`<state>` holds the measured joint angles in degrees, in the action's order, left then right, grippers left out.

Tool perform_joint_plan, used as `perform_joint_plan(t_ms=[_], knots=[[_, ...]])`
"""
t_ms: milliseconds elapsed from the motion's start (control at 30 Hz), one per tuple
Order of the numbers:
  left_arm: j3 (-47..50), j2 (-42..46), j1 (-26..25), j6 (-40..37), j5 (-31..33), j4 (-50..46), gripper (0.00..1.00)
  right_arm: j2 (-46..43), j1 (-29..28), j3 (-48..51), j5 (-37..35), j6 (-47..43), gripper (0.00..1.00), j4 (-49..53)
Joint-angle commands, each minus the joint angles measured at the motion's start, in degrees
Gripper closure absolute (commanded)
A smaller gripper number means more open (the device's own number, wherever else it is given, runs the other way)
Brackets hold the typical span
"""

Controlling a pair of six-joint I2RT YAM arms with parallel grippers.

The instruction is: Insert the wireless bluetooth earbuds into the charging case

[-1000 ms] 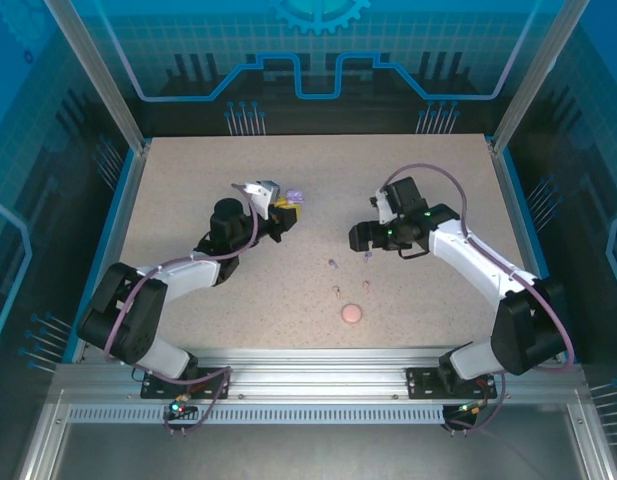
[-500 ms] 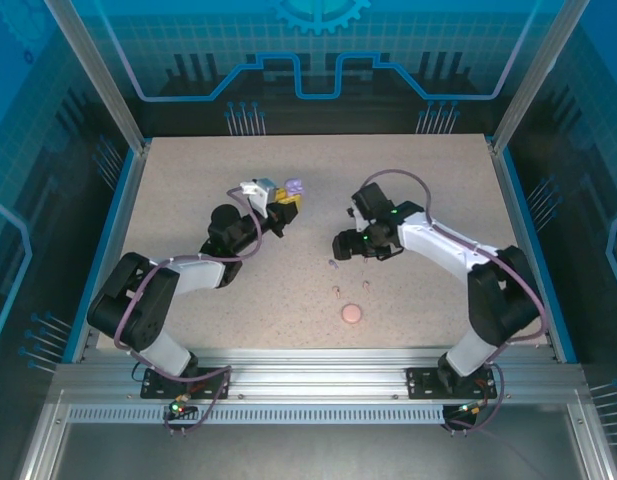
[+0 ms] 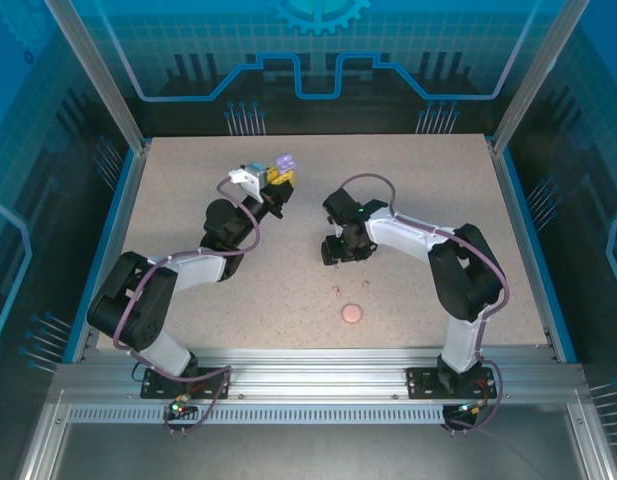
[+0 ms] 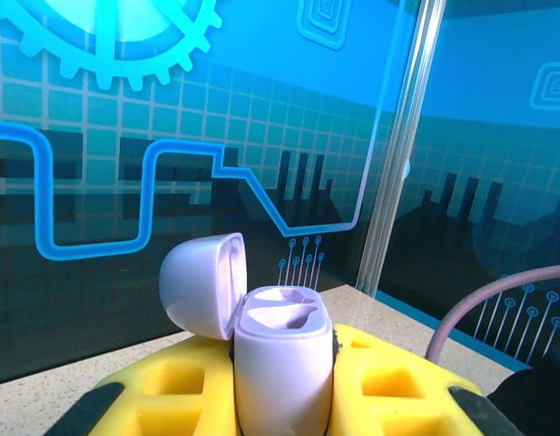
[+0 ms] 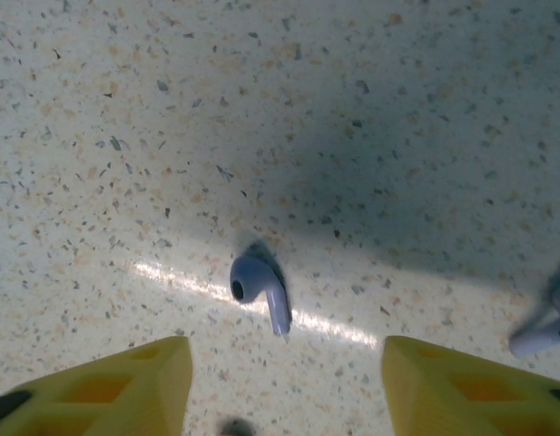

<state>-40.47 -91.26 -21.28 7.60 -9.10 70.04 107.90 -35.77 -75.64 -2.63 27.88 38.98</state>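
The left end effector (image 4: pixel 284 404) clamps an open pale-purple charging case (image 4: pixel 281 350); the right end effector (image 5: pixel 284 381), spread wide, straddles a pale-purple stemmed earbud (image 5: pixel 259 289).

No words, numbers or brand marks can be read. The case (image 4: pixel 281 363) in the left end effector (image 4: pixel 284 404) is plain lilac. Beyond it, the back wall (image 4: pixel 125 200) bears a gear emblem (image 4: pixel 116 36) and circuit lines (image 4: pixel 98 250), without lettering.
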Motion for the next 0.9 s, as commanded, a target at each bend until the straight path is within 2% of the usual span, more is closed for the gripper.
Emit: perform_joint_plan(t_ms=[0, 367, 867], knots=[[-0.68, 0.36, -0.13, 1.31, 0.84, 3.69, 1.00, 3.01, -1.23, -3.09, -0.93, -1.38, 0.49, 2.58], [0.26, 1.50, -0.11, 1.72, 0.44, 3.44, 1.00, 9.04, -1.89, -8.27, -1.10, -4.66, 0.55, 4.24], [0.79, 1.61, -0.15, 1.60, 0.14, 3.08, 1.00, 9.74, -2.95, -7.74, -2.46, -5.84, 0.60, 4.88]])
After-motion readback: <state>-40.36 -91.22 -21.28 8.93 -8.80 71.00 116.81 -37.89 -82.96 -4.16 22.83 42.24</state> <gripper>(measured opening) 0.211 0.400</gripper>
